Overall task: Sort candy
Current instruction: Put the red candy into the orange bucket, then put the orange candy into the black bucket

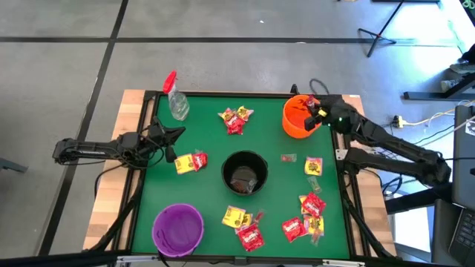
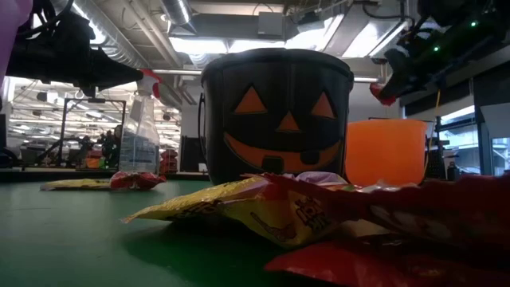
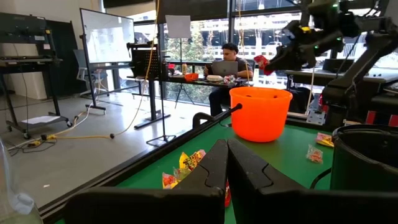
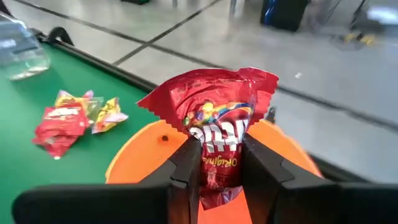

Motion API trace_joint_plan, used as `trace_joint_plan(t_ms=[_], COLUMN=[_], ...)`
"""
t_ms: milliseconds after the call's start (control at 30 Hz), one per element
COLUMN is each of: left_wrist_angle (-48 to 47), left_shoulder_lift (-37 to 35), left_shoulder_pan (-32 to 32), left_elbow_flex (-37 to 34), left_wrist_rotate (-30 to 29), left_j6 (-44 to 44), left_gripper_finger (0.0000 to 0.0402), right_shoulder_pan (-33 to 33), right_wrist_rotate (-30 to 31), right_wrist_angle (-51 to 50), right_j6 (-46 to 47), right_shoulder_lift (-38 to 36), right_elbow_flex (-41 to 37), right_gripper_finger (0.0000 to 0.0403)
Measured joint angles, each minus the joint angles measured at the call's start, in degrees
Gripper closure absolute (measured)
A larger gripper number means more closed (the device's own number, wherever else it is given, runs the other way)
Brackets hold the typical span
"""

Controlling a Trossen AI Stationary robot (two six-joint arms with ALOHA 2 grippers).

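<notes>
- The right gripper (image 4: 219, 171) pinches a red candy packet (image 4: 214, 127) directly above the orange bowl (image 1: 298, 119), near the table's (image 1: 148, 200) far right corner.
- The left gripper (image 1: 172, 144) hovers at the left edge, fingers pressed together, beside a yellow and red packet pair (image 1: 191, 162).
- Other packets (image 1: 306, 215) lie scattered around the black pumpkin bucket (image 1: 245, 174) at centre.

Right gripper (image 4: 217, 163) raised near the table's far right corner (fingers clamped); left gripper (image 1: 172, 141), fingers together, at the left edge
</notes>
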Motion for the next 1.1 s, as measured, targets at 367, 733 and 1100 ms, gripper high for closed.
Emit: trace_joint_plan(t_ms=[367, 733, 1100], left_wrist_angle=[0.0, 0.0, 0.0], left_shoulder_lift=[0.0, 0.0, 0.0], left_shoulder_pan=[0.0, 0.0, 0.0], left_elbow_flex=[0.0, 0.0, 0.0], left_wrist_rotate=[0.0, 0.0, 0.0], left_j6=[0.0, 0.0, 0.0], left_gripper_finger=[0.0400, 0.0400, 0.0400], right_shoulder_pan=[-10.3, -10.2, -10.2], right_wrist_rotate=[-12.3, -12.8, -13.9], right_wrist_angle=[-15.6, -22.2, -21.0], right_j6=[-1.1, -7.4, -7.8], right_shoulder_lift=[4.1, 12.3, 13.7], right_elbow_flex=[6.7, 12.6, 12.6], right_gripper_finger=[0.0313, 0.0274, 0.0220])
